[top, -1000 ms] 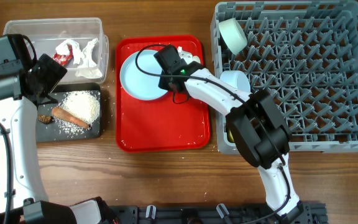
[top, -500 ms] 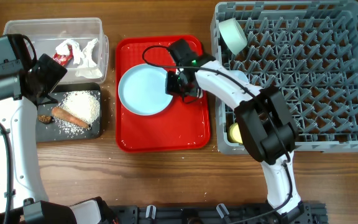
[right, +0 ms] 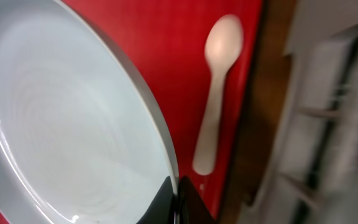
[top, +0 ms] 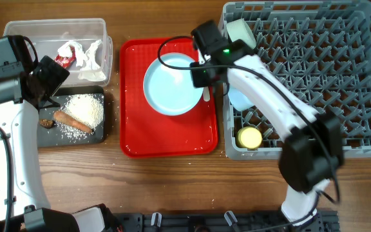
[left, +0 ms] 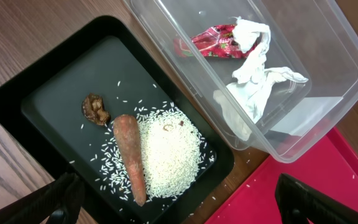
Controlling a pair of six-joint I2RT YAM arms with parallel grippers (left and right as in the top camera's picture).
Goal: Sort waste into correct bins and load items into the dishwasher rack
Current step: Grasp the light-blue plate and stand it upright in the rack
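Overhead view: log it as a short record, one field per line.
right gripper: shut on plate rim, over red tray
left gripper: open, holding nothing
spoon: on red tray, beside plate
rack: yellow cup, bowl on edge, second bowl partly under arm
clear tub: wrapper, paper
black tray: rice, carrot stick, scrap

plate [top: 171,87] over serving tray [top: 166,138] | rack [top: 321,96] right | tub [top: 53,24] behind shallow tray [top: 50,136], left
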